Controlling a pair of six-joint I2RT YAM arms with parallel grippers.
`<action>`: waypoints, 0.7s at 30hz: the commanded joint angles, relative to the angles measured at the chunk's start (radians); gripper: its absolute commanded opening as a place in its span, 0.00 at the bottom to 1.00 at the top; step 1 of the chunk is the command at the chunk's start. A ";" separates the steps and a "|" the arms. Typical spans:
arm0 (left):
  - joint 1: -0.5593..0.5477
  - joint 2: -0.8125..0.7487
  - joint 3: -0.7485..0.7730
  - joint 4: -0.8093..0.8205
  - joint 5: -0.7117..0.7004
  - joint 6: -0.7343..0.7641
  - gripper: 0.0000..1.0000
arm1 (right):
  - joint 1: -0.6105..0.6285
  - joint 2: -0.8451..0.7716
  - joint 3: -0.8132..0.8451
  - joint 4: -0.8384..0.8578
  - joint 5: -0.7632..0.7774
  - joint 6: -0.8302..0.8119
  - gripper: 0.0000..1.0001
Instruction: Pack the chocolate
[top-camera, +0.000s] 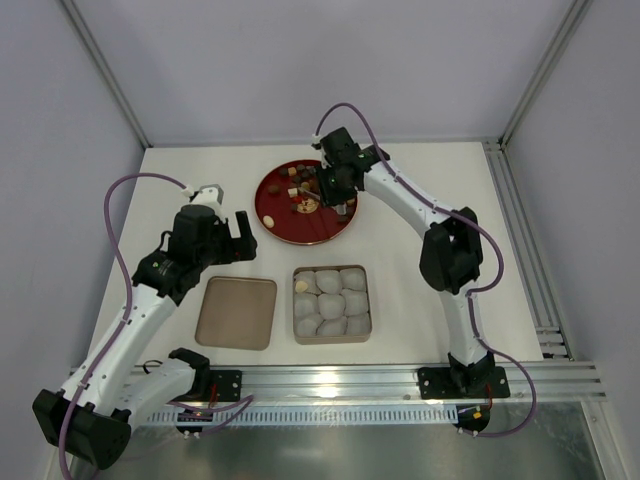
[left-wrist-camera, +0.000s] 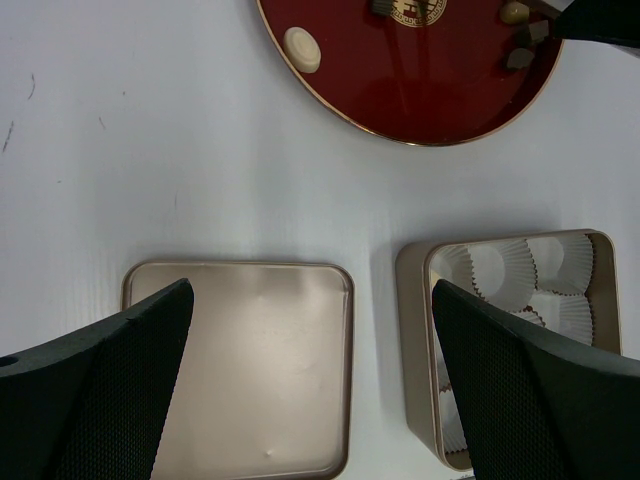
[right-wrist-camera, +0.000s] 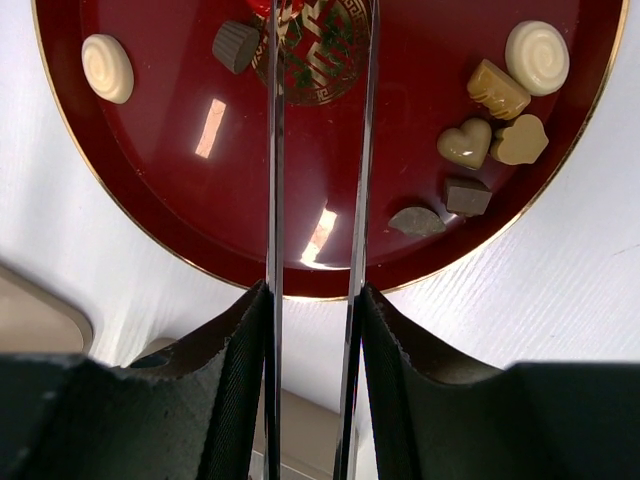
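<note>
Your right gripper (right-wrist-camera: 312, 330), pinching thin tongs (right-wrist-camera: 275, 150), hangs over the red plate (right-wrist-camera: 180, 220); chocolate (right-wrist-camera: 465, 145) lies just left of it (your left gripper (left-wrist-camera: 312, 300), spread wide, hovers well apart).

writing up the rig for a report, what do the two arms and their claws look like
The left arm and right arm: white shells, black joints and bases, a purple cable looping along each. The left claw and right claw: black wedge-shaped fingers with fine mesh texture.
</note>
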 joint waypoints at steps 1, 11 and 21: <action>0.004 -0.001 0.026 0.012 -0.005 -0.004 1.00 | 0.006 0.017 0.054 0.010 -0.019 0.019 0.42; 0.004 -0.004 0.026 0.012 -0.005 -0.004 1.00 | 0.011 0.025 0.060 0.007 -0.016 0.028 0.35; 0.004 -0.003 0.024 0.013 -0.003 -0.004 1.00 | 0.011 -0.040 0.051 -0.004 0.017 0.029 0.33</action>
